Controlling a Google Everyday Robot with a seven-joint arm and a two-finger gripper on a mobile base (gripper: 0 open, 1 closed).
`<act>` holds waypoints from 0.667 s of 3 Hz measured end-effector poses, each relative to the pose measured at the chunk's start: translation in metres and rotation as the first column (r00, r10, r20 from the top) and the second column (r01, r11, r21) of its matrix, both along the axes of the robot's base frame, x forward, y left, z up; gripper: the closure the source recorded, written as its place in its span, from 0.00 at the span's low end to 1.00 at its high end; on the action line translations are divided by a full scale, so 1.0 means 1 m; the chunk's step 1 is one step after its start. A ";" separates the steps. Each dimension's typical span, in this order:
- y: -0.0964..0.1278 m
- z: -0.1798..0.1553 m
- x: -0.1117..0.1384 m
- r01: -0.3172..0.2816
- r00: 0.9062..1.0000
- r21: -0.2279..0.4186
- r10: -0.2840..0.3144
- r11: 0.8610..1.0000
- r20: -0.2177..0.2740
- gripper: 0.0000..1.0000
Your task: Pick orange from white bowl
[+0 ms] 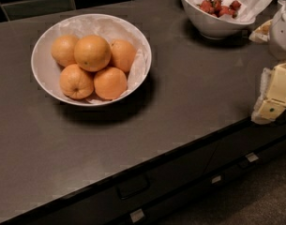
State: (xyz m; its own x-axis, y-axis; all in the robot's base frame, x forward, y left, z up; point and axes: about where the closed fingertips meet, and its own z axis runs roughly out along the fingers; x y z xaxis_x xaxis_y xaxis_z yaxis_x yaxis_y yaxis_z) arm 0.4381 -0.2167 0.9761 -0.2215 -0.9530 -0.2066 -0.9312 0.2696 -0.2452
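Observation:
The white bowl (41, 74) stands on the dark counter at the left, lined with crinkled white paper and holding several oranges. The orange (92, 53), the largest and roundest with a tiny dark speck, lies on top of the others in the middle of the pile. A smaller orange with a navel dimple (76, 82) lies at the bowl's front left. My gripper (274, 95), cream and yellow, is at the right edge of the view over the counter's front edge, far to the right of the bowl and apart from it.
A smaller, deeper white bowl (213, 25) with red berries on paper stands at the back right. A white part of my arm (281, 29) shows beside it. The counter's front edge runs diagonally, with drawers and a handle (132, 186) below.

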 end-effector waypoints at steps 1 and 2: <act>0.000 0.000 0.000 -0.001 1.000 0.000 0.001 1.000 0.000 0.00; 0.012 0.006 0.007 -0.033 0.999 0.016 0.033 0.999 0.015 0.00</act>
State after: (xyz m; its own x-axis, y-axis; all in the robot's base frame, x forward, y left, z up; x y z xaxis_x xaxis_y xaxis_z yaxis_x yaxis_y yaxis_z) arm 0.4454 -0.2045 0.9821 -0.1870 -0.9562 -0.2252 -0.9360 0.2431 -0.2547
